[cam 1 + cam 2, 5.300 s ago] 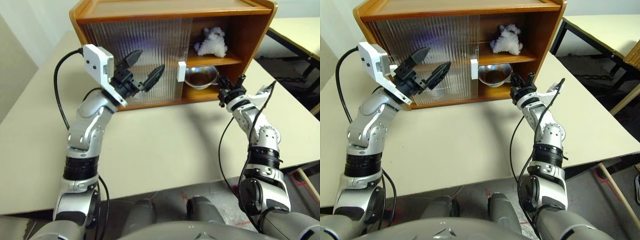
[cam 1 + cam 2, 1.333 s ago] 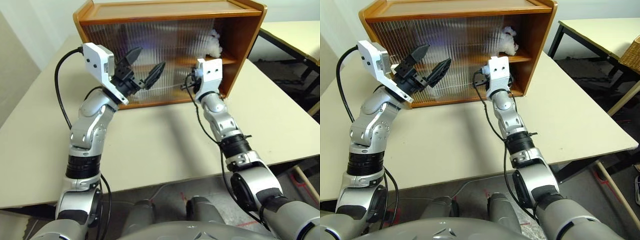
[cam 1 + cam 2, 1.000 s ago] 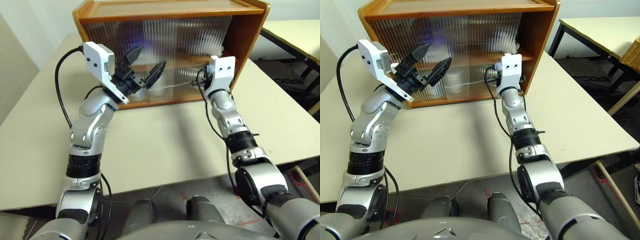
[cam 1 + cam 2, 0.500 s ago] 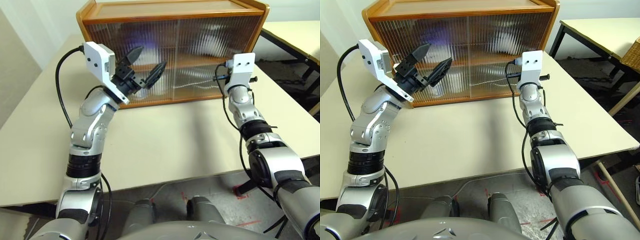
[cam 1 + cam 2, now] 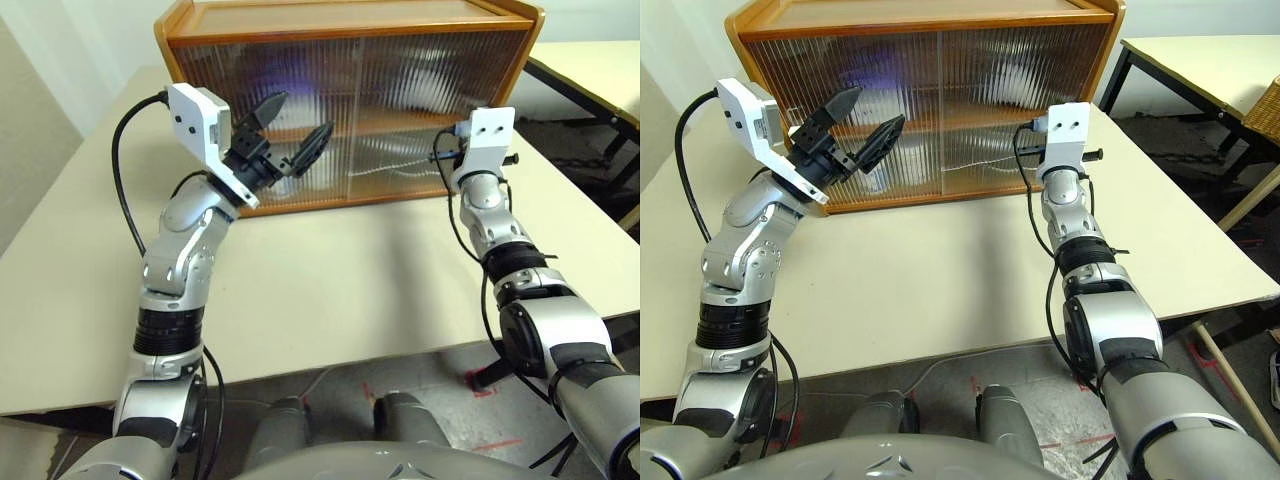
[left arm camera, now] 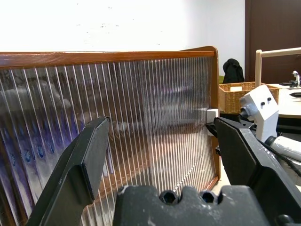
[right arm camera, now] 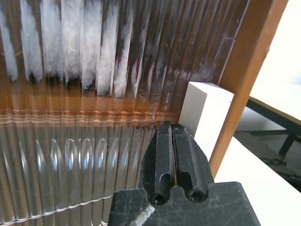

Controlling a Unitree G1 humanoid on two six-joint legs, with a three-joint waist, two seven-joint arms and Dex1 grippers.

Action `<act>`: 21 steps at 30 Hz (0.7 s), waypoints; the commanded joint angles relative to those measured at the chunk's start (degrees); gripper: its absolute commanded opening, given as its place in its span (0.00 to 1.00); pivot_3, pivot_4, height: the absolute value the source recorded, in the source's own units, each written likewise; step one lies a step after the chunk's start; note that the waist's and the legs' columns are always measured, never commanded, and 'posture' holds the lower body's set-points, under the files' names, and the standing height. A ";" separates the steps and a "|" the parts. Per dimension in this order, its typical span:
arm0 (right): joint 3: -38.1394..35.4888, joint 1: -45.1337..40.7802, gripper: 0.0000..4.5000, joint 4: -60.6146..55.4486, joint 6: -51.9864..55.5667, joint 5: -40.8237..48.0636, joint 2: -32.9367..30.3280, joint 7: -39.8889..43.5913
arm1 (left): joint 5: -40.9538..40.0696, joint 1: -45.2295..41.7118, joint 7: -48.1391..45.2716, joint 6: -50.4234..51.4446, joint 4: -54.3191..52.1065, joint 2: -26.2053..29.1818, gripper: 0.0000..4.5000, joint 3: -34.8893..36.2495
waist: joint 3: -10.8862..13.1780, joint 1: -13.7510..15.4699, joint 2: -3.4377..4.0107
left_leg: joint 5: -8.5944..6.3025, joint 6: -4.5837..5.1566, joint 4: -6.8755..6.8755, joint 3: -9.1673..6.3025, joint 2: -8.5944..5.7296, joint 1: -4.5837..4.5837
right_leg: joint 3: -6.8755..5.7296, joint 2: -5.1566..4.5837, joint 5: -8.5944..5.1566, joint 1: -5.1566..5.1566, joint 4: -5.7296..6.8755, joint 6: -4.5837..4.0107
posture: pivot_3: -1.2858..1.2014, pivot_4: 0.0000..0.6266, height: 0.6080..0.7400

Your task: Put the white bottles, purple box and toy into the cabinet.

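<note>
The cabinet stands at the back of the table with both ribbed doors drawn across its front. My right gripper is shut, its tips against the right door beside the white handle at the cabinet's right post. Through that door the toy shows as a white blur on the shelf. My left gripper hangs open and empty in front of the left door. Behind that door the purple box shows as lilac streaks. The white bottles are hidden behind the ribbed doors.
The beige table stretches bare between my arms and the cabinet. A second table stands off to the right across a gap, with a wicker basket beyond it. The table's right edge lies close to my right arm.
My right gripper has travelled right along the cabinet front with the right door, which now covers the opening and the toy. The left arm has stayed put.
</note>
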 commanded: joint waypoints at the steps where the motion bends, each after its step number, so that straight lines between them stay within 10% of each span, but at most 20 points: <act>1: -1.19 1.72 0.00 -4.26 1.61 0.50 0.27 -0.35 | 0.42 -0.02 -0.40 -0.31 0.34 -0.22 1.00 -0.51 | 0.00 -0.03 0.00 | 0.03 0.05 -0.02 0.00 0.01 0.00 | -0.01 0.01 0.02 0.00 0.00 0.07 | 0.53 0.00 1.00; 13: -2.54 10.80 0.00 -25.43 12.44 2.40 1.83 2.30 | 0.54 1.24 -0.69 -0.67 1.37 -1.00 1.00 -0.35 | -0.01 -0.01 0.00 | 0.10 0.18 -0.71 -0.03 0.01 0.02 | -0.02 0.02 -0.04 -0.15 -0.15 0.04 | 0.52 0.00 1.00; 21: -1.81 27.27 0.59 -50.37 20.65 5.31 -1.41 13.04 | 1.21 6.78 -1.38 -3.38 3.95 -0.45 1.00 0.99 | -0.02 0.18 0.00 | 0.03 0.06 -0.77 -0.04 0.00 -0.02 | -0.07 -0.03 -0.09 -0.19 -0.21 0.08 | 0.52 0.00 1.00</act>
